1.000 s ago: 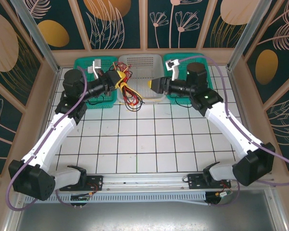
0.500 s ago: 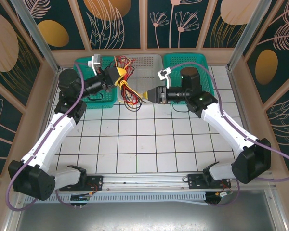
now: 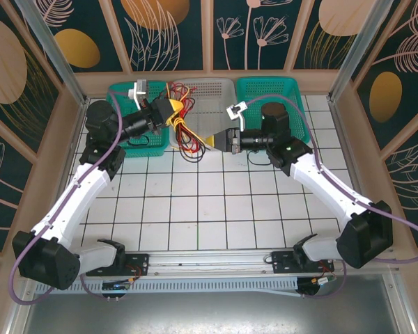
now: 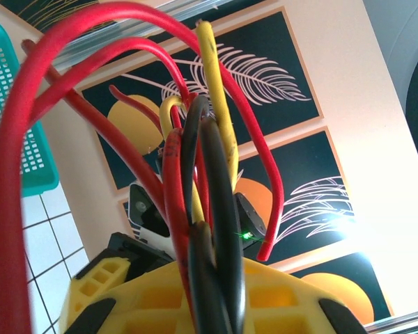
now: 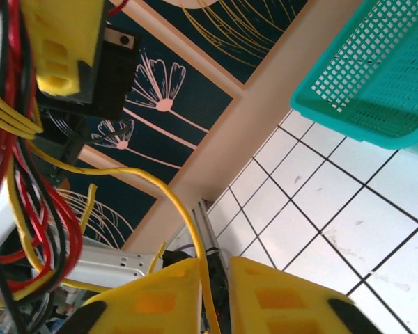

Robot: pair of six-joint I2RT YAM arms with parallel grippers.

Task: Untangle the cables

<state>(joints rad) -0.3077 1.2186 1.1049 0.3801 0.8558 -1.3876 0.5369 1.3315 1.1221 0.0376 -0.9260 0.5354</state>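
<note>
My left gripper point(image 3: 171, 110) is shut on a tangled bunch of red, yellow and black cables point(image 3: 187, 136) and holds it up over the back of the table; loops hang down below it. In the left wrist view the cables point(image 4: 216, 174) rise out of the closed yellow fingers point(image 4: 146, 292). My right gripper point(image 3: 210, 139) reaches in from the right, right beside the hanging loops. In the right wrist view its jaws point(image 5: 216, 268) have drawn in close on one yellow cable point(image 5: 185, 216) that runs between them and arcs left to the bunch point(image 5: 14, 174).
Along the back wall stand a teal basket point(image 3: 118, 94), a white basket point(image 3: 209, 90) and another teal basket point(image 3: 282, 87). The white tiled table point(image 3: 209, 202) stretches toward the arm bases. A teal basket point(image 5: 376, 76) appears behind my right gripper.
The right gripper has moved left to the hanging cables and its jaws have closed in on a yellow cable. The left gripper lifted the bunch slightly, then stayed put.
</note>
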